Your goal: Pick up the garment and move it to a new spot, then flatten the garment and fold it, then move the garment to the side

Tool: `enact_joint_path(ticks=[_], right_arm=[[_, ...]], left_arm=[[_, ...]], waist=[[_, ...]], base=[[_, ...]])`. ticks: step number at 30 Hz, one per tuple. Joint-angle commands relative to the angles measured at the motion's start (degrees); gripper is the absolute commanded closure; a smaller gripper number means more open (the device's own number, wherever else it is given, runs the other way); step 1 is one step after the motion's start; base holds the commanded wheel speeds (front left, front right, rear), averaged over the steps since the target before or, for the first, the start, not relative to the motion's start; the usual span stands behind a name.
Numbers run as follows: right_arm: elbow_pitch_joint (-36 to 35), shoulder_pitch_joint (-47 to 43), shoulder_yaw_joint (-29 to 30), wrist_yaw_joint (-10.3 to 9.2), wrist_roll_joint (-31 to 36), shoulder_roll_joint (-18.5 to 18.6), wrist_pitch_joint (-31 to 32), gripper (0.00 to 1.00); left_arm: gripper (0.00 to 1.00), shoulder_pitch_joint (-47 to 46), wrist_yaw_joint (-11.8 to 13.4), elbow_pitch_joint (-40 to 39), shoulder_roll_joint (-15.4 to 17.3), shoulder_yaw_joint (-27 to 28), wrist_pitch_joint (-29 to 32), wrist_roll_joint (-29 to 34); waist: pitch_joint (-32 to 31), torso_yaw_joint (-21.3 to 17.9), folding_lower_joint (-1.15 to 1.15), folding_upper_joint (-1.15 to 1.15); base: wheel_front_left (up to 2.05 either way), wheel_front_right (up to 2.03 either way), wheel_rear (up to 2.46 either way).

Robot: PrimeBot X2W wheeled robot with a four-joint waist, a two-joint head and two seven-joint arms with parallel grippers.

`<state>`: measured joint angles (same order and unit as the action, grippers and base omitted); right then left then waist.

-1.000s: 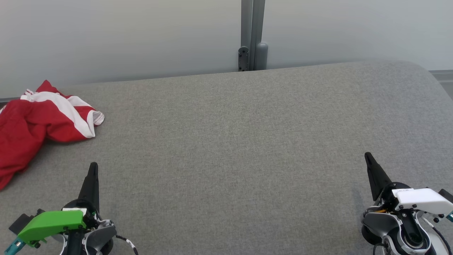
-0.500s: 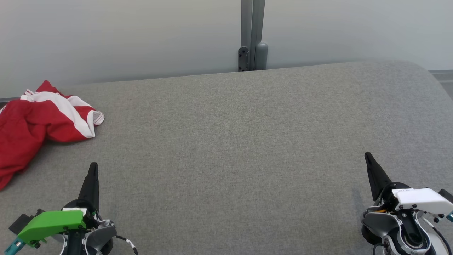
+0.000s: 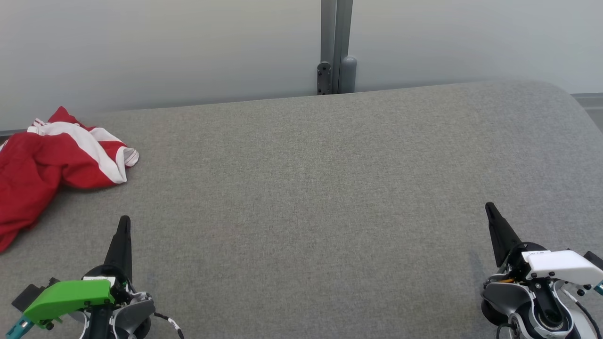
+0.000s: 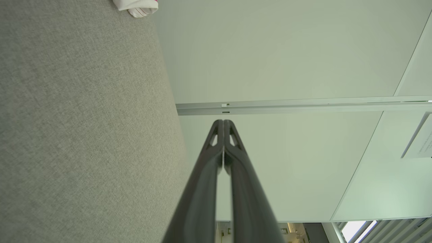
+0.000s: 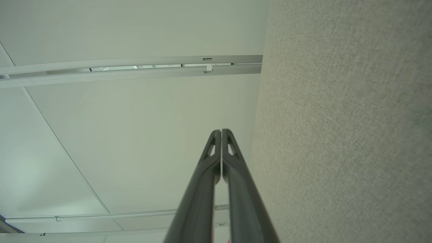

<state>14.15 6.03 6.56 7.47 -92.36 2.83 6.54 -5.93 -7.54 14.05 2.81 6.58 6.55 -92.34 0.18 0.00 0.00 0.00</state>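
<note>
Garment (image 3: 42,165): red with white stripes, crumpled at the far left of the grey fabric surface (image 3: 306,188), untouched. Nothing has moved in the last second, so pickup hasn't started. Left gripper (image 3: 124,223) and right gripper (image 3: 491,209) sit at the near edge, jaws closed and empty. Wall notice (image 4: 420,140): text too small to read.

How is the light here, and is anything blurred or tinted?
Head view: soft, even light, sharp; faint shadow beside the garment. Left wrist view: greenish tint, left gripper soft near the bottom edge. Right wrist view: same tint, right gripper likewise soft.
</note>
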Motion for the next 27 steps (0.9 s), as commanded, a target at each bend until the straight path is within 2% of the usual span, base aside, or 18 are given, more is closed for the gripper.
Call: enact_joint_path(ticks=[1,10,11,16,27], right_arm=[[-0.3,0.3,0.0,0.05,-0.1,0.1,0.1,1.0],[-0.3,0.4,0.0,0.05,-0.1,0.1,0.1,1.0],[-0.2,0.3,-0.1,0.04,0.3,0.1,-0.1,0.0],[2.0,-1.6,-0.2,-0.01,0.1,-0.7,-0.2,0.0],[0.9,-2.1,-1.8,0.0,2.6,-0.5,-3.3,0.0]], left_arm=[[1.0,-0.7,-0.1,0.0,0.1,0.1,0.1,-0.2],[1.0,-0.7,-0.1,0.0,0.1,0.1,0.1,-0.2],[0.0,-0.5,0.1,0.0,0.1,-0.1,-0.2,0.3],[0.0,1.8,0.0,2.1,-0.5,-0.3,-0.2,0.0],[0.0,2.6,0.4,-0.2,-0.4,-3.1,-3.3,1.9]], waist=[[0.0,0.0,0.0,0.0],[0.0,0.0,0.0,0.0],[0.0,0.0,0.0,0.0],[0.0,0.0,0.0,0.0],[0.0,0.0,0.0,0.0]], base=[[0.0,0.0,0.0],[0.0,0.0,0.0],[0.0,0.0,0.0],[0.0,0.0,0.0],[0.0,0.0,0.0]])
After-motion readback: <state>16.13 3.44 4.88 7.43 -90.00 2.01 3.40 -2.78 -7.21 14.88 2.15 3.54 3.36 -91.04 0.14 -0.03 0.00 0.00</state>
